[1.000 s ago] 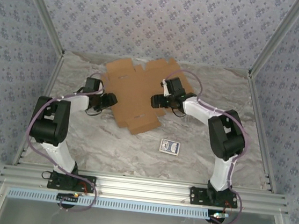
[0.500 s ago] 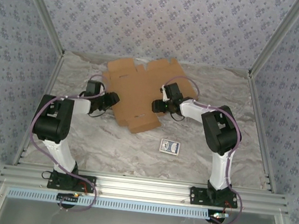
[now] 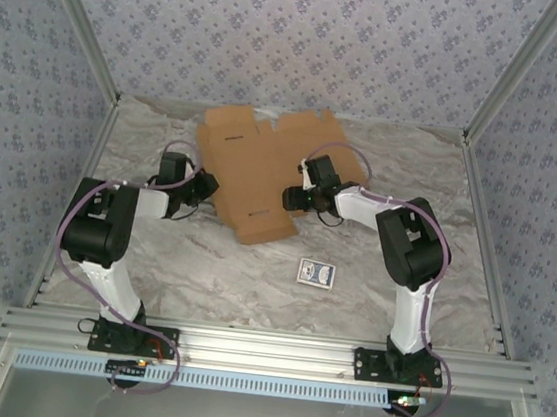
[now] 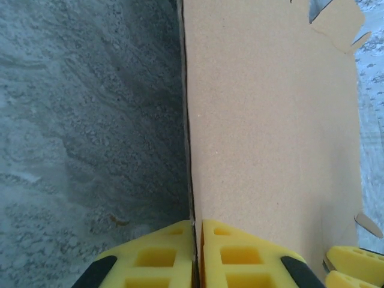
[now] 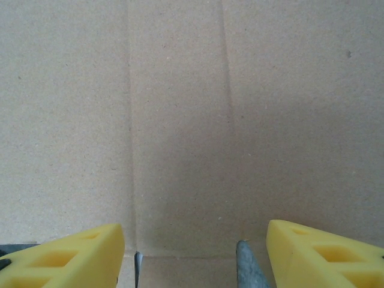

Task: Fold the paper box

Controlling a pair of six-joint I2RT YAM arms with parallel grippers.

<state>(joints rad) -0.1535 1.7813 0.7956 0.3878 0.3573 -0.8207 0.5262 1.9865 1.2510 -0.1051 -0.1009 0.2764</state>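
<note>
The paper box (image 3: 263, 167) is a flat brown cardboard sheet with flaps, lying at the back middle of the marbled table (image 3: 202, 260). My left gripper (image 3: 207, 186) is at the sheet's left edge. In the left wrist view its yellow fingers (image 4: 240, 255) are pressed together on the paper box's (image 4: 270, 120) thin edge, left gripper (image 4: 197, 227). My right gripper (image 3: 287, 197) reaches over the sheet's right part. In the right wrist view the right gripper (image 5: 195, 258) stands open above a creased panel of the paper box (image 5: 180, 120), with nothing between its fingers.
A small blue patterned card (image 3: 316, 272) lies on the table in front of the sheet. Patterned walls close in the left, back and right sides. The metal frame rail (image 3: 263, 348) runs along the near edge, by the arm bases.
My left gripper has closed on the sheet's left edge. The right arm lowered a little toward the sheet early on, then held. The sheet shifted slightly to the right.
</note>
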